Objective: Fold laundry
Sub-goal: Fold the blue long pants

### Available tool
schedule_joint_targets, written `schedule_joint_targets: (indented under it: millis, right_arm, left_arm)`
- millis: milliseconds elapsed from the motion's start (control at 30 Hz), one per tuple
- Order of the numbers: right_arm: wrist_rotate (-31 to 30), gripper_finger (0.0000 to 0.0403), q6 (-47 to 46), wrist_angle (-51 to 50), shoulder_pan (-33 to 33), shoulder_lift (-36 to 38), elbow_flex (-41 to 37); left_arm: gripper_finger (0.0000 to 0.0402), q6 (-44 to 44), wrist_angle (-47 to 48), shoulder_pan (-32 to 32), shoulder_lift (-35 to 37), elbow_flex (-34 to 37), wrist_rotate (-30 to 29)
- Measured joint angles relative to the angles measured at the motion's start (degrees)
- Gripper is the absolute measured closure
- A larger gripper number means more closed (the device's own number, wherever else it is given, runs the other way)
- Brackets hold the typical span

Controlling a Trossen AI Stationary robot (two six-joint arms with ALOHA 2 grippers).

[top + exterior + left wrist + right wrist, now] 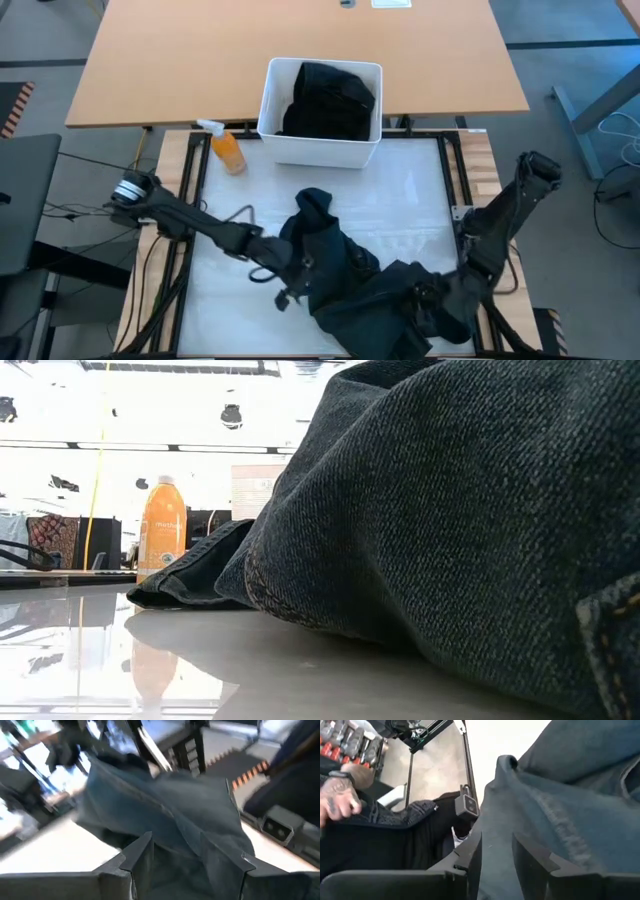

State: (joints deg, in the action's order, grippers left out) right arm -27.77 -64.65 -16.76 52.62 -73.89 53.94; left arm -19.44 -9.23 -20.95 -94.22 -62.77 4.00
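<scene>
The laundry on the table is a pair of dark navy trousers (pixel 380 290), heaped at the near middle with one end (pixel 315 205) pointing toward the far side. In the low view the trousers (pixel 450 510) rest on the white tabletop and fill the right half. My left gripper (pixel 290 275) is at the heap's left edge and my right gripper (pixel 425 300) at its near right part. Each is partly open at the cloth. Black clothing (pixel 330 100) lies in the white bin (pixel 268 115). My left gripper (pixel 175 870) has a ridge of the trousers' cloth (pixel 175 847) between its two fingers. It comes from the table's left, slanting down. How many layers lie between the fingers cannot be told. The rest of the trousers lies heaped on the table. My right gripper (pixel 496 865) is partly open at the trousers' cloth (pixel 495 832), and the cloth fills the narrow gap. It comes from the table's right, slanting down. Beyond the fingers the cloth rises in a rumpled fold (pixel 507 762). The trousers' bulk stays on the table.
An orange spray bottle (pixel 228 152) stands at the far left of the white surface, beside the bin. Bare tabletop lies left of and beyond the trousers. Beyond the table's edge the right wrist view shows a person's hand (pixel 340 795) and dark clothing.
</scene>
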Motion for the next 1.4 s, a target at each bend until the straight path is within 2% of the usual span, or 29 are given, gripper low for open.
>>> schedule_joint_targets:
  millis: [100, 233, 500, 733, 900, 967, 1033, 1167, 1200, 1300, 1400]
  right_arm:
    - [-2.14, 0.0280, -1.83, 0.08, 1.81, -2.45, 2.21]
    - [-2.58, 0.0284, -1.34, -0.13, 2.31, -5.15, 5.76]
    - [-2.47, 0.0285, 1.95, -3.22, 1.44, -7.86, 8.78]
    - [-2.42, 0.0285, 2.12, -4.18, 1.77, -7.88, 8.78]
    - [-2.86, 0.0285, 3.59, -4.46, 3.02, -9.79, 8.80]
    - [-2.84, 0.0285, 3.59, -4.54, 3.42, -11.12, 8.80]
    - [-2.84, 0.0285, 3.61, -4.69, 3.95, -12.41, 8.80]
    - [-3.04, 0.0285, 3.63, -4.87, 4.81, -13.97, 8.80]
    - [-3.25, 0.0285, 3.66, -4.97, 4.96, -14.03, 8.80]
    - [-5.01, 0.0285, 4.33, -5.73, 5.16, -13.87, 8.80]
    - [-7.22, 0.0285, 8.93, -5.13, 5.14, -13.20, 8.78]
  left_arm:
    - [0.0246, 2.12, 4.73, -0.63, -3.86, -2.99, 0.07]
    - [0.0235, 4.95, 5.56, -1.76, -6.93, -5.16, 0.15]
    - [0.0199, 12.41, 0.59, -2.81, -8.63, -6.21, -0.41]
    - [0.0180, 14.82, -6.34, -3.10, -15.17, -6.46, -6.50]
    - [0.0184, 14.56, -4.68, -3.48, -19.23, -10.00, -11.71]
    - [0.0203, 12.80, -2.16, -3.65, -19.45, -11.71, -11.99]
    - [0.0244, 11.00, 0.28, -3.76, -19.45, -13.72, -12.44]
    - [0.0370, 7.17, 9.87, -3.98, -18.06, -19.12, -15.84]
    - [0.0384, 6.14, 13.06, -3.96, -17.23, -20.77, -16.49]
    - [0.0389, 2.78, 23.91, -3.87, -13.86, -25.73, -18.57]
    - [0.0398, 0.95, 33.07, -3.85, -9.03, -29.49, -20.41]
